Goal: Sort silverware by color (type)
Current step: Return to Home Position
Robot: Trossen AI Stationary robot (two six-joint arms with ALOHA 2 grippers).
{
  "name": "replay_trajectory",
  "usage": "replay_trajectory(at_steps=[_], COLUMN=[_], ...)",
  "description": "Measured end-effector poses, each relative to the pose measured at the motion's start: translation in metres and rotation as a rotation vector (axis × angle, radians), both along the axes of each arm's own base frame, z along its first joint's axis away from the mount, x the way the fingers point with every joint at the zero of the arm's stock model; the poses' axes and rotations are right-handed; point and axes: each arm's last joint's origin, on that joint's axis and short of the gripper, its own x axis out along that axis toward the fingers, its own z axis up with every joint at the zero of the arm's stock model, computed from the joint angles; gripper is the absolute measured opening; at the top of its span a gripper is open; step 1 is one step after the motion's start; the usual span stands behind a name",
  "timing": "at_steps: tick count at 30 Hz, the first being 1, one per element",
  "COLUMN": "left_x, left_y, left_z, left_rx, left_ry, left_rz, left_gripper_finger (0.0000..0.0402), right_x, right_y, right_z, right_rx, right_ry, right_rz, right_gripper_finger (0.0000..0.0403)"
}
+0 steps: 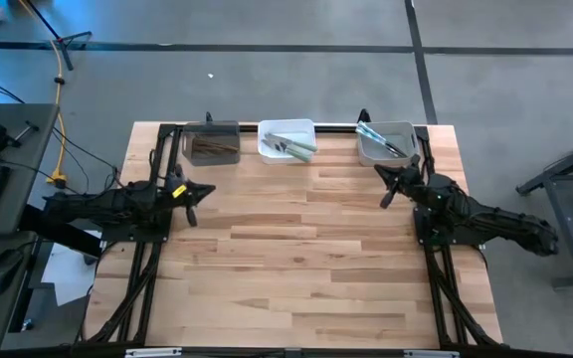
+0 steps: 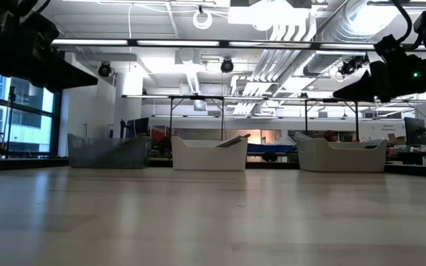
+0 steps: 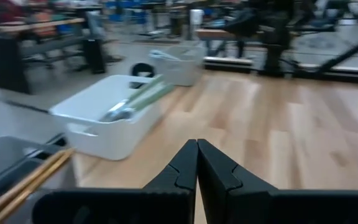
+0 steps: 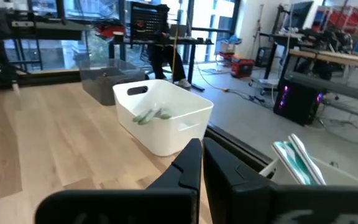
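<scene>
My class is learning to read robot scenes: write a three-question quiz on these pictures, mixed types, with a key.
1. True or false: the white bin stands between the dark bin and the grey bin.
2. Handles in the dark bin are: A green, B brown, C blue.
3. Fill in: the right tool hangs nearest the ____ bin; the left tool, the dark one.
Key: 1 true; 2 B; 3 grey.

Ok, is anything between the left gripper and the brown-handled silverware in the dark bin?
Nothing visible: only bare tabletop lies between the shut, empty left gripper and the dark bin, whose near wall fronts the brown-handled silverware inside. The right gripper waits beside the grey bin.
</scene>
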Motion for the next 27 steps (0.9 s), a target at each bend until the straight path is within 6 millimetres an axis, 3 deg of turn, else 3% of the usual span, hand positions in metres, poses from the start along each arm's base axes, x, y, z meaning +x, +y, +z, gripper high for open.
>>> replay_trajectory(at_steps=[4, 12, 27], left_x=[-0.0006, 0.0003, 0.0003], left_y=[0.0021, 0.002, 0.0019], left_z=[0.0002, -0.0006, -0.0006], left_rx=[0.001, 0.001, 0.002], left_ry=[-0.004, 0.008, 0.009], left_rz=[0.077, 0.074, 0.072], left_gripper_finger=[0.0, 0.0, 0.0], right_x=[0.0003, 0.0018, 0.0017], right_y=[-0.0026, -0.0053, -0.0053], right_z=[-0.002, -0.0058, -0.0056], right_rx=[0.032, 0.114, 0.109], right_ry=[0.005, -0.007, -0.006], right_rz=[-0.022, -0.049, -0.049], right_gripper_finger=[0.0, 0.0, 0.0])
